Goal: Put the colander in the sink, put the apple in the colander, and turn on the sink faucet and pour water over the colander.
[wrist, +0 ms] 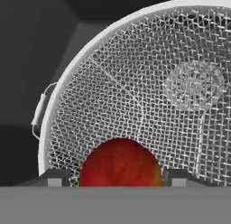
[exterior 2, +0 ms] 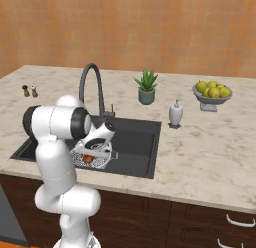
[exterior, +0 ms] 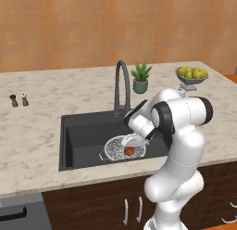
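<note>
The white mesh colander [exterior: 113,150] [exterior 2: 103,161] [wrist: 135,83] sits at the front middle of the dark sink [exterior: 83,131] [exterior 2: 135,137]. The red-orange apple [exterior: 129,151] [exterior 2: 88,158] [wrist: 121,163] rests inside it, near the rim. My gripper [exterior: 131,144] [exterior 2: 93,152] [wrist: 116,177] reaches down into the colander with one finger on each side of the apple. In the hand view a thin gap shows beside the fruit, so the jaws stand open. The dark gooseneck sink faucet [exterior: 121,80] [exterior 2: 92,82] arches over the back of the basin; no water is visible.
A potted plant [exterior: 141,78] [exterior 2: 146,87] stands behind the sink. A white dispenser [exterior 2: 175,113] and a bowl of yellow-green fruit [exterior: 191,74] [exterior 2: 213,92] are to the right. Salt and pepper shakers [exterior: 19,100] [exterior 2: 29,90] stand far left.
</note>
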Robot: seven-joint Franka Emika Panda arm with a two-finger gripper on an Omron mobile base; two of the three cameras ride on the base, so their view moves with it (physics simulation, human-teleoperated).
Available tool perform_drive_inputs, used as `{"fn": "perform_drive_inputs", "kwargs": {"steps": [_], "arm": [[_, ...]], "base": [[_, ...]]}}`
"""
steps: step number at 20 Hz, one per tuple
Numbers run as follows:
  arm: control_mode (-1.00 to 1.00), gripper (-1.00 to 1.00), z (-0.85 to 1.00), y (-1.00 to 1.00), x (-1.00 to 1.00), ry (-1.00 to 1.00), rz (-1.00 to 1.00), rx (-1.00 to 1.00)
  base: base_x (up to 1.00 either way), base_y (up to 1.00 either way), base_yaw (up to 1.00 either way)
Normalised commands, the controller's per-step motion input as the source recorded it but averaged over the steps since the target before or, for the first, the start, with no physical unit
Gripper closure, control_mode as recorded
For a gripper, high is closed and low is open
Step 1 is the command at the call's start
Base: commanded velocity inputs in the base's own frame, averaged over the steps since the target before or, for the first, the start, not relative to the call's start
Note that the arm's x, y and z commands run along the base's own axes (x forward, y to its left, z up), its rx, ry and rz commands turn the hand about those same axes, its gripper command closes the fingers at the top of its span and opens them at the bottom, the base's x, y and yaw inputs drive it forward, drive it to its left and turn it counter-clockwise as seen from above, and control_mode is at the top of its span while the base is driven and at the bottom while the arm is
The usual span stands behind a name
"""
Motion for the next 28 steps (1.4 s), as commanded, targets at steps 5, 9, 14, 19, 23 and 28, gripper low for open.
{"fn": "perform_drive_inputs", "kwargs": {"steps": [5,9,14,19,23,28], "arm": [[-1.00,-1.00,0.47,-0.02,0.00,-0.17,0.00,0.00],[-1.00,-1.00,0.60,-0.51,0.00,-0.12,0.00,0.00],[-1.00,-1.00,0.57,-0.75,0.01,-0.01,0.00,0.02],[-1.00,-1.00,0.84,-0.40,0.24,0.00,-0.01,0.18],[-1.00,-1.00,0.66,-0.04,0.37,0.00,-0.06,0.19],[-1.00,-1.00,0.14,0.00,0.41,0.00,-0.12,0.10]], "base": [[0.00,0.00,0.00],[0.00,0.00,0.00],[0.00,0.00,0.00],[0.00,0.00,0.00],[0.00,0.00,0.00],[0.00,0.00,0.00]]}}
